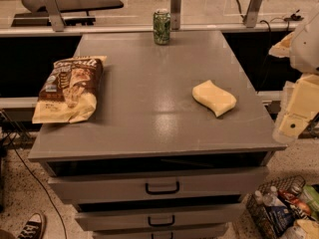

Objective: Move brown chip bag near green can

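Camera view: the brown chip bag (70, 88) lies flat at the left edge of the grey desk (149, 113), well apart from the green can (161, 27) standing at the far edge, so the transfer appears not yet started. The gripper (294, 116) hangs beyond the desk's right edge, touching nothing; its jaws stand fully open. 3 drawers (162, 185) sit below, over speckled floor.

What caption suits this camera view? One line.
Brown chip bag left, green can rear, gripper off the table, right side.

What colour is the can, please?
Green patterned can, camera view; tool sits beside the table's right edge.
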{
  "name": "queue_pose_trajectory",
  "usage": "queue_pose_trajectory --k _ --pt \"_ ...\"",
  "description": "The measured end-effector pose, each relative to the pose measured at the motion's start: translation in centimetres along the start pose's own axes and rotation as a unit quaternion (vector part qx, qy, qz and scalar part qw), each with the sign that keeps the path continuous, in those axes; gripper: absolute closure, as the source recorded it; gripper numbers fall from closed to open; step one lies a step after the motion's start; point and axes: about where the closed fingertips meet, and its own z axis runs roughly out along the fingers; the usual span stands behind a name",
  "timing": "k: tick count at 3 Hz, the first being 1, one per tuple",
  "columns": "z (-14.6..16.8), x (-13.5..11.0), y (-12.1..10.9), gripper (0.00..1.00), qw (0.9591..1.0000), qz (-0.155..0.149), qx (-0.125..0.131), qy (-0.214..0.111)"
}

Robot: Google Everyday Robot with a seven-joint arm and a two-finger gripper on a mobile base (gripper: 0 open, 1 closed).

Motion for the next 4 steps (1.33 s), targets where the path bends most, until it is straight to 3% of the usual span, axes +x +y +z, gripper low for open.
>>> queue_pose_trajectory --k 1,2,3,4 --pt "0.0 0.0 0.0 0.0 1.0 0.0 0.0 0.0" --pt "1.7 -3.3 -1.4 0.0 0.9994 -0.002 0.001 -0.036" --pt "5.0 -9.8 -3.5 0.0 0.995 -0.002 -0.01 -0.099" --pt "8.8 -16.7 -4.4 0.0 0.9847 0.022 -0.047 -0.166"
